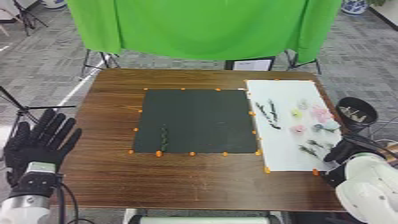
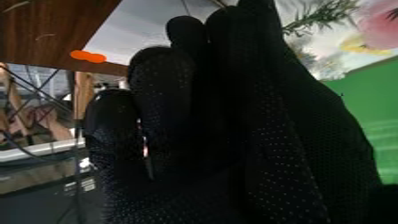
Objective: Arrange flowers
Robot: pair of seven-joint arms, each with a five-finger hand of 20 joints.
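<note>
The nearest green sprigs [image 1: 307,150] lie just to the left of my right robot hand [image 1: 350,146], on the white sheet [image 1: 286,161]; the nearest one slants, its far end toward my left and its near end back toward me. My right arm is plainly the closer. That robot hand's fingers lie long and loosely together, and I see nothing gripped in them. My left robot hand [image 1: 37,143] is open, fingers spread, well apart beyond the left edge of the surface [image 1: 178,182].

Past the sprigs come the pink flower [image 1: 298,128] and the yellow flower [image 1: 297,113], then two dark twigs [image 1: 274,114] to their left, lengthwise away from me. One sprig [image 1: 164,139] already lies on the dark mat [image 1: 197,116], pointing away from me (a fair pattern to follow, I judge).

I'd lift before crossing left, since a low sweep could drag the neighbouring blooms; the black bin [image 1: 355,101] sits close beyond my right robot hand.
</note>
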